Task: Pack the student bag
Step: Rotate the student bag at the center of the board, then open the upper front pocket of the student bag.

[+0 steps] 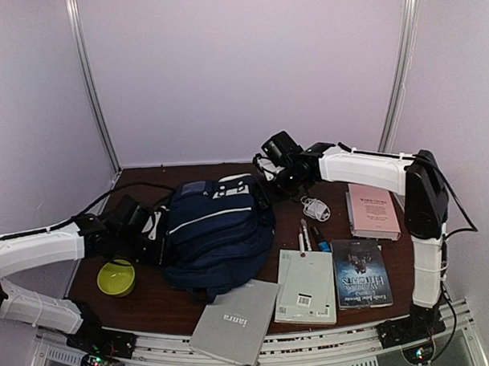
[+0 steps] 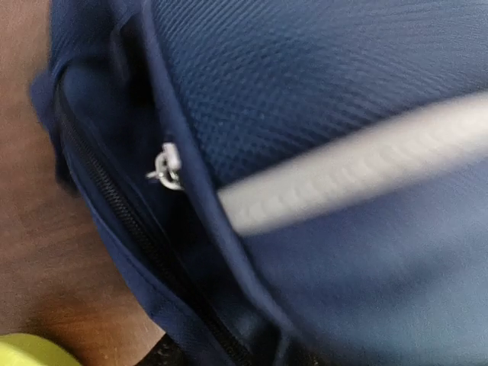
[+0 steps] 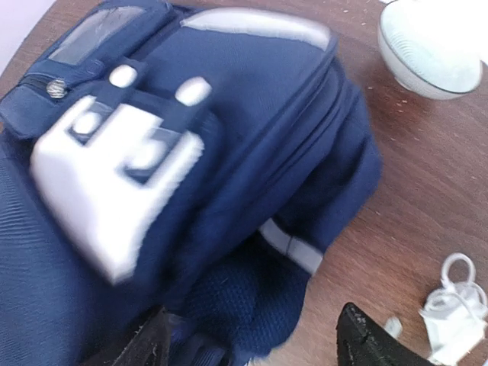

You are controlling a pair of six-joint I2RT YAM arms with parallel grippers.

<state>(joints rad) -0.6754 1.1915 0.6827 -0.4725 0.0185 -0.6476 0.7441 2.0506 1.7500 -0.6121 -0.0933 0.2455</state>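
Since the student bag [image 1: 218,232] lies left of centre on the tabletop [image 1: 152,303], long axis 12-to-6, left gripper [image 1: 154,234] sits closest at its 9 o'clock flank, jaws unreadable, while right gripper [image 1: 276,175] hovers at 1 o'clock, jaws wide, empty.

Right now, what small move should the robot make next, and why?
Probably ease the left jaws onto the silver zip pull and grip it: the student bag looks zipped shut, while the books lie outside it.
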